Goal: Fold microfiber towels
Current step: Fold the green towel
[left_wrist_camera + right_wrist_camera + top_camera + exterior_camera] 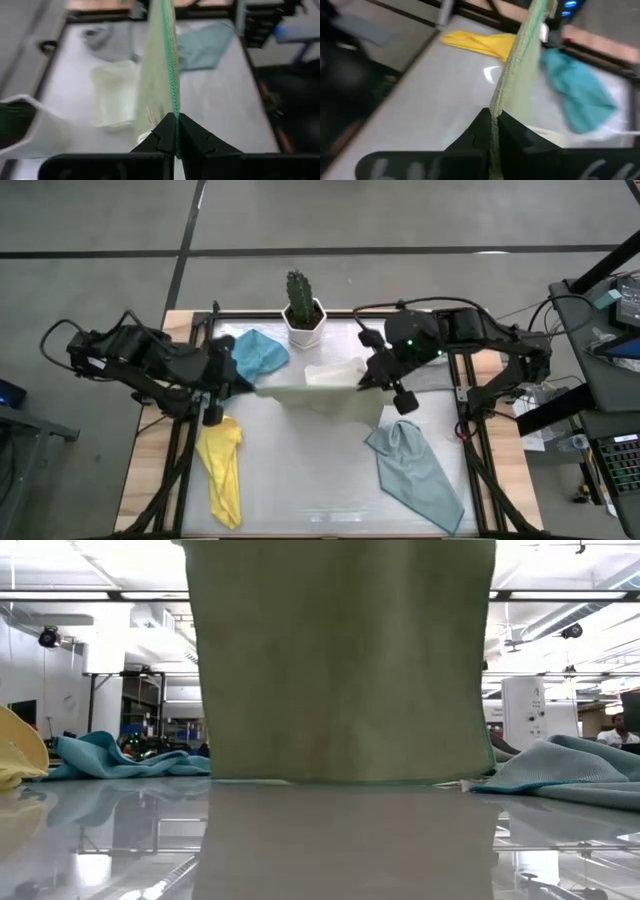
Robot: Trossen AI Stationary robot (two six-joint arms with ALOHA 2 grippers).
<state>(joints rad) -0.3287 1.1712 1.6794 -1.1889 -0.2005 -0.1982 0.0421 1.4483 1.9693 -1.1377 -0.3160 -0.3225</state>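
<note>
Overhead, soft olive green towel [340,660] hangs flat, rectangular.

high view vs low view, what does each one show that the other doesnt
Only the high view shows the left claw and right claw, each shut on a top corner of the olive green towel, plus the potted cactus and the table's wooden edge.

Only the low view shows the towel's bottom hem reaching the tabletop.

Both show the yellow towel, blue towel and pale teal towel.
</note>
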